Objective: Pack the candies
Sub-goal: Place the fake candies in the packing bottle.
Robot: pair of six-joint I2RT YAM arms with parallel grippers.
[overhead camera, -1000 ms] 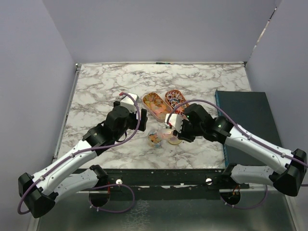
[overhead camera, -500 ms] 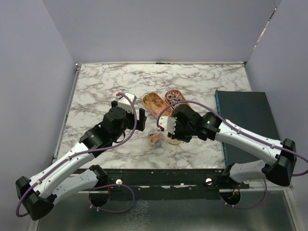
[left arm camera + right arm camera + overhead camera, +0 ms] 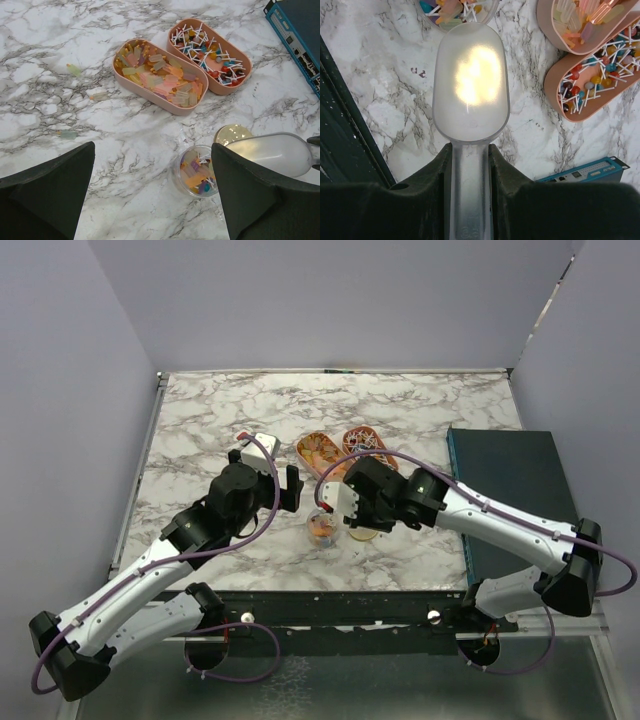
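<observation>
Left hand (image 3: 152, 146): fingers wide apart, nothing between them, hanging over the desk (image 3: 125, 130) at 10 o'clock of the jar (image 3: 197, 170).

Right hand (image 3: 470, 150): clamped on the handle of a clear plastic scoop (image 3: 471, 82), at 2 o'clock of the jar in the top view. The scoop bowl points at the jar, tip just beside its rim.

Candies (image 3: 160, 75): orange-yellow ones fill the left tray (image 3: 150, 99). Red/blue/white ones on sticks fill the right tray (image 3: 220, 91). The trays sit side by side at 12 to 1 o'clock of the jar. The jar holds a mixed layer of candies. Three loose ones lie on the desk at 9 o'clock of the left tray, seen from the left wrist.

Gold lid (image 3: 232, 134): flat on the desk, just beside the jar at 3 o'clock in the top view, the scoop passing over its edge.

Blue box (image 3: 300, 30): at the desk's 3 o'clock edge.
</observation>
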